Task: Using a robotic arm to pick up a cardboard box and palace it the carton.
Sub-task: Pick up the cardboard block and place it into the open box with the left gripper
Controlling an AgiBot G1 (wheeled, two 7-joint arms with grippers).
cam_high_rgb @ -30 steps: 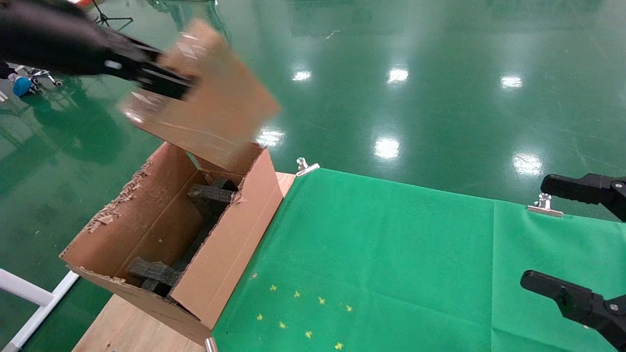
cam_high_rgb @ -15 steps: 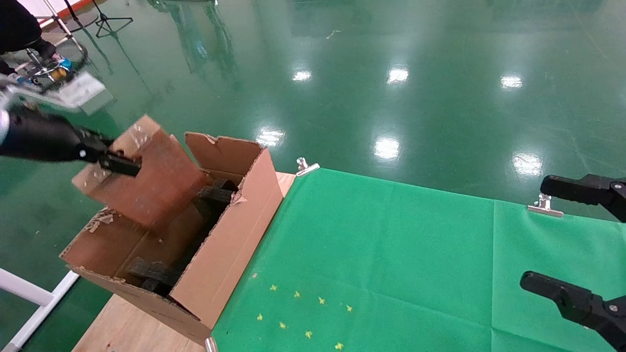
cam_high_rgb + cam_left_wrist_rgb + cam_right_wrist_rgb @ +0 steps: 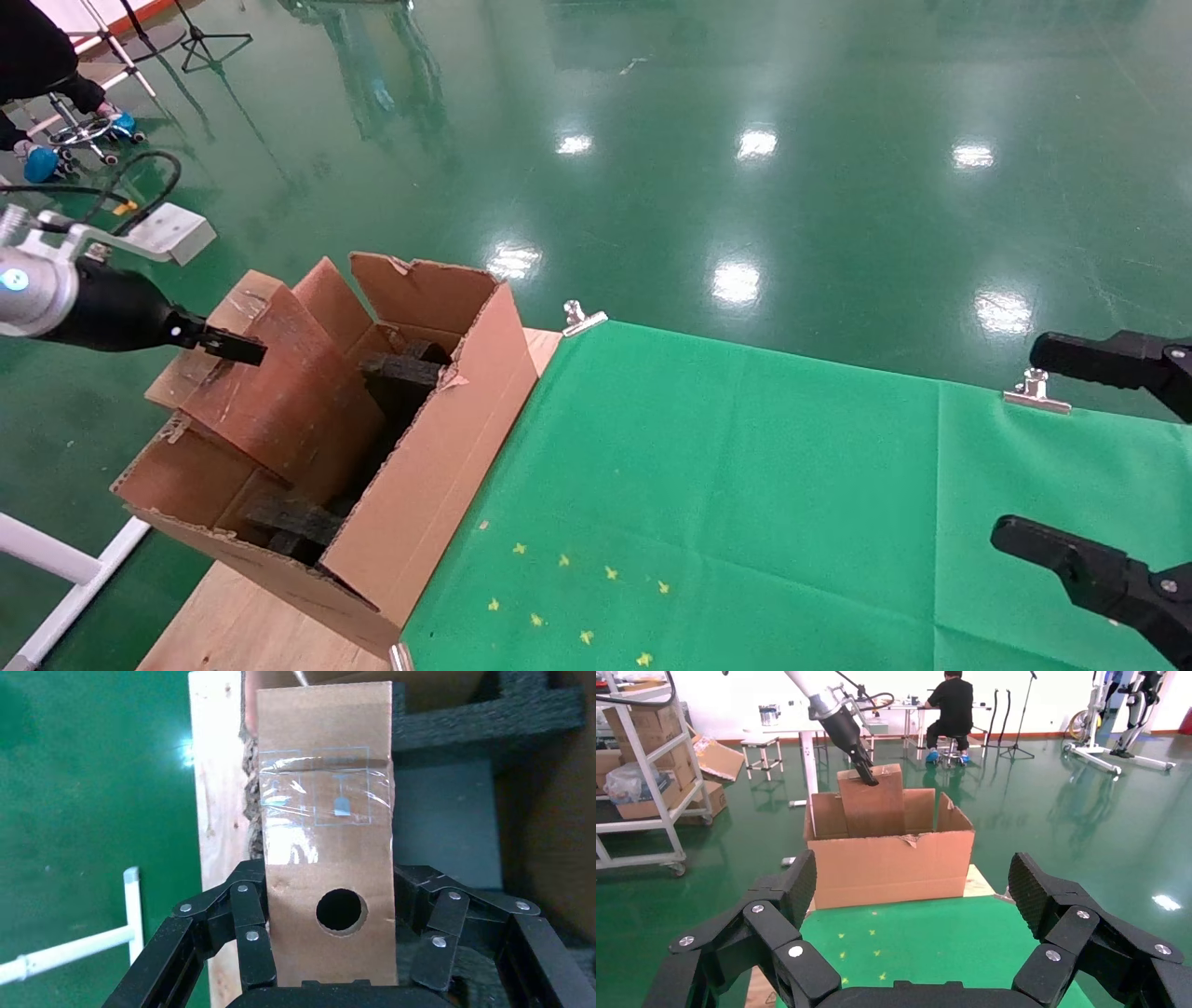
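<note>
My left gripper (image 3: 223,347), on the white arm with a silver wrist, is shut on the slim brown cardboard box (image 3: 279,391). The box is tilted, its lower end down inside the large carton (image 3: 438,447) and its upper end above the torn rim. In the left wrist view the fingers (image 3: 249,910) clamp the taped box (image 3: 327,811) beside its round hole. Black foam pieces (image 3: 400,368) lie inside the carton. My right gripper (image 3: 1024,443) is open and empty at the far right; it also shows in the right wrist view (image 3: 914,881), facing the carton (image 3: 891,867).
The carton stands on the wooden board (image 3: 242,624) at the left edge of the green cloth (image 3: 745,485). Metal clips (image 3: 582,319) (image 3: 1036,391) hold the cloth's far edge. A white rail (image 3: 56,559) is below left. A seated person (image 3: 951,713) and shelving (image 3: 645,762) are far behind.
The left gripper has come down and to the left with the cardboard box, from high above the carton to its lower end inside it. The right arm has not moved.
</note>
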